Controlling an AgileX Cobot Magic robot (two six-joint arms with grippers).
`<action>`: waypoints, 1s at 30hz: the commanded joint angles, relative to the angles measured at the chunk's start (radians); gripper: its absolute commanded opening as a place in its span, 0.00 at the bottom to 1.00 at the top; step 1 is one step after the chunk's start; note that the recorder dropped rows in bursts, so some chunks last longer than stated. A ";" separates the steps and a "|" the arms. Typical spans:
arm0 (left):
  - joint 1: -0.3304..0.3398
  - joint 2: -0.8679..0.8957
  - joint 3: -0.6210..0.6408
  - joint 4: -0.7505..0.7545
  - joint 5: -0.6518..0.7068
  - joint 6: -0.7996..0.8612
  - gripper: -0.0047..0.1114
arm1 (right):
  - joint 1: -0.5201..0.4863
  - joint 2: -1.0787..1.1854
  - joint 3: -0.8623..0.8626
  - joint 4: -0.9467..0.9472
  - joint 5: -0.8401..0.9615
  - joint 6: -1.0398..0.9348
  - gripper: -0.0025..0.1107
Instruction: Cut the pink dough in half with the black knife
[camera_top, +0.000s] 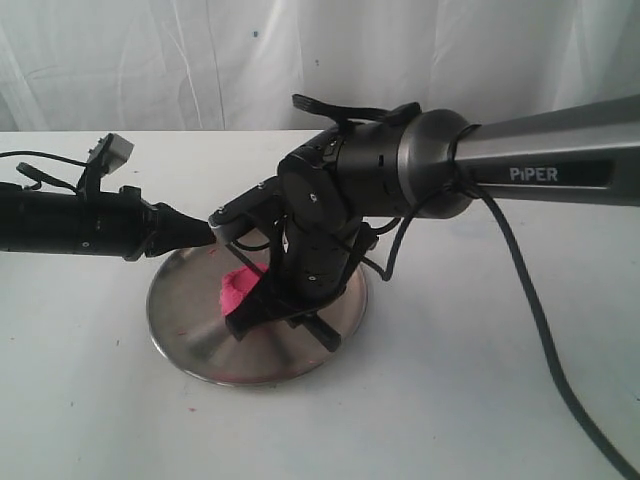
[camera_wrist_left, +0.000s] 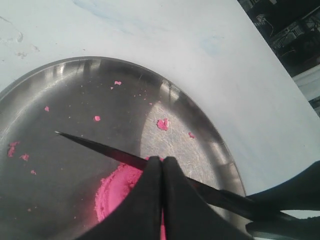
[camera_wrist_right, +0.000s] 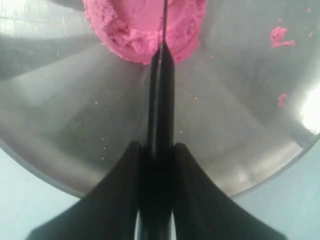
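The pink dough (camera_top: 237, 290) lies as one lump on the steel plate (camera_top: 195, 345). My right gripper (camera_top: 262, 305) reaches down over the plate, shut on the handle of the black knife (camera_wrist_right: 160, 100). In the right wrist view, between the right gripper's (camera_wrist_right: 159, 150) fingers, the blade runs forward across the middle of the dough (camera_wrist_right: 130, 27). My left gripper (camera_top: 205, 235) hovers shut and empty over the plate's left rear. In the left wrist view its closed fingertips (camera_wrist_left: 162, 161) sit above the knife (camera_wrist_left: 100, 147) and the dough (camera_wrist_left: 117, 190).
Small pink crumbs (camera_wrist_left: 162, 124) are scattered on the plate (camera_wrist_left: 75, 85). The plate rests on a white table (camera_top: 480, 380) with a white curtain behind. The right arm's black cable (camera_top: 530, 320) trails over the table at right.
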 joint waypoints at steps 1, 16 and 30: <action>-0.002 0.001 -0.005 -0.012 0.008 0.008 0.04 | -0.004 -0.014 -0.001 0.008 -0.012 0.032 0.02; -0.002 0.001 -0.005 -0.012 -0.012 0.008 0.04 | -0.004 -0.014 0.058 0.079 -0.059 0.034 0.02; -0.062 0.006 -0.006 -0.058 -0.061 0.040 0.04 | -0.004 -0.014 0.058 0.086 -0.068 0.027 0.02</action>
